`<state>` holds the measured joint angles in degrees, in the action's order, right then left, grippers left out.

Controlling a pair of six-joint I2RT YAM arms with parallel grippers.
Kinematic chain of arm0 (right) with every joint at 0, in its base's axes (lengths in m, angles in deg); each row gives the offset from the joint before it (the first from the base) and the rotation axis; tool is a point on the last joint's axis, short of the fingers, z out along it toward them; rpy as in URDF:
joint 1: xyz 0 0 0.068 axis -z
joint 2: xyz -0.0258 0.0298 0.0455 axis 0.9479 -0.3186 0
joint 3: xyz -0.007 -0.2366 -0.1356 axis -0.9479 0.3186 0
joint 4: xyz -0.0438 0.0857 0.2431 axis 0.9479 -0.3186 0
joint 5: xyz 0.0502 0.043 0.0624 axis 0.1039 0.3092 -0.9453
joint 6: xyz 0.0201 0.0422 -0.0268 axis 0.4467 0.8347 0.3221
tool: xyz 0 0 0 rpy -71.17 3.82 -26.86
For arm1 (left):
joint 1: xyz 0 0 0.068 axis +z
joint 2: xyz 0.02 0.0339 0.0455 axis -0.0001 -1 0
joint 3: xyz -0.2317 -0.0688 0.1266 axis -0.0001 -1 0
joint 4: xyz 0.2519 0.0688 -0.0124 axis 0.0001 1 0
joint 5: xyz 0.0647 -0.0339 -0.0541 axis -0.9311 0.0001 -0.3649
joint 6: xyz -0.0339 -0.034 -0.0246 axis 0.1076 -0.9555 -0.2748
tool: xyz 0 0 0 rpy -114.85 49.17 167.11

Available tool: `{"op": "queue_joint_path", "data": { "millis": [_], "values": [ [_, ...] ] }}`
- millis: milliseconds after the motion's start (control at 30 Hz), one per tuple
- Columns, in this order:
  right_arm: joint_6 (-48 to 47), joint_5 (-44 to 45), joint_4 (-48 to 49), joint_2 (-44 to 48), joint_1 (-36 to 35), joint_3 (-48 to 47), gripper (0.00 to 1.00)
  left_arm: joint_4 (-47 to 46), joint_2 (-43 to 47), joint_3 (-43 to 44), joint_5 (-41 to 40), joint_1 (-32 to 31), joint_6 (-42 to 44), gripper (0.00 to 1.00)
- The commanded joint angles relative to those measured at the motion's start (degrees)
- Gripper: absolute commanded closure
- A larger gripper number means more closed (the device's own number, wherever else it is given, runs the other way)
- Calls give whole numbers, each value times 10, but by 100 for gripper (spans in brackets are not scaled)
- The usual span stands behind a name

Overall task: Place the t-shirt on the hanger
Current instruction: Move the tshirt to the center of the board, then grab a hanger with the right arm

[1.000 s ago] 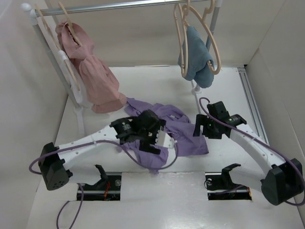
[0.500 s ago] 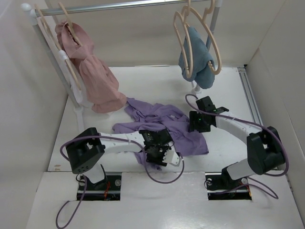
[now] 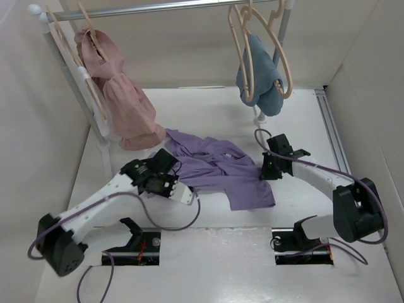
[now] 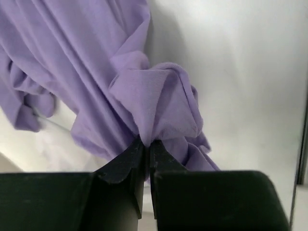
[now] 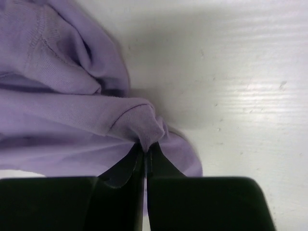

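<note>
Left wrist, right wrist: lavender-purple fabric t-shirt [image 3: 214,167] on white worktop [image 3: 208,113] is pinched at one fold by closed left gripper [image 4: 147,143], at another by closed right gripper [image 5: 144,147].

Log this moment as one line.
left gripper: shut on lavender-purple soft fabric t-shirt | right gripper: shut on same t-shirt | t-shirt: on white table, not hung

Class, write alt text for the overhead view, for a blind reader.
A lavender t-shirt lies on a white table, pinched by the left gripper at its left edge and the right gripper at its right. Behind, a rail carries a pink garment, a blue cloth and beige hangers.
</note>
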<state>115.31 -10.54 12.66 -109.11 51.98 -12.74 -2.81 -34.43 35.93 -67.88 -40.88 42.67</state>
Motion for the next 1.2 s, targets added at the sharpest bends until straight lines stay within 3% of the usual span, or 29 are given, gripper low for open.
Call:
{"op": "queue_joint_path", "data": {
  "millis": [0, 100, 133, 233, 267, 300, 333, 367, 400, 533, 633, 700, 833, 933, 1033, 1167],
  "values": [
    [27, 0, -34, 25, -7, 15, 100, 153, 63, -31, -14, -8, 117, 100],
    [46, 0, -61, 73, -12, 40, 100, 153, 78, -39, 0, -13, 78, 100],
    [46, 0, -72, 87, -12, 40, 97, 153, 71, -39, 0, -13, 78, 87],
    [69, 10, -114, 137, -12, 45, 90, 153, 54, -39, -6, -13, 67, 71],
    [74, 9, -129, 146, -17, 45, 80, 153, 49, -39, -6, -13, 60, 58],
    [74, 9, -129, 151, -17, 39, 59, 153, 43, -39, -6, -13, 49, 50],
    [74, 4, -129, 160, -17, 30, 21, 140, 43, -31, -6, -13, 39, 29],
    [74, 4, -129, 160, -26, 22, 9, 109, 51, -22, -6, -13, 26, 0],
    [68, 16, -129, 167, -39, 12, 0, 93, 56, -17, -12, -13, 6, 0],
    [54, 110, -160, 189, -105, -72, 0, -32, 102, -5, -12, -13, -55, 0],
    [54, 169, -167, 224, -144, -88, 0, -141, 133, -26, 36, -13, -105, 0],
    [31, 162, -160, 267, -158, -88, 0, -236, 133, -44, 56, -13, -206, 0],
    [7, 174, -179, 351, -194, -116, 0, -316, 112, -44, 86, -13, -328, 0],
    [-32, 171, -195, 430, -240, -148, 11, -338, 90, -39, 121, -13, -373, 0],
    [-61, 124, -168, 480, -263, -187, 17, -383, 48, -39, 104, -25, -432, 0],
    [-100, 101, -168, 411, -263, -288, 20, -446, -4, -34, 72, -41, -480, 3]
  ]
}}
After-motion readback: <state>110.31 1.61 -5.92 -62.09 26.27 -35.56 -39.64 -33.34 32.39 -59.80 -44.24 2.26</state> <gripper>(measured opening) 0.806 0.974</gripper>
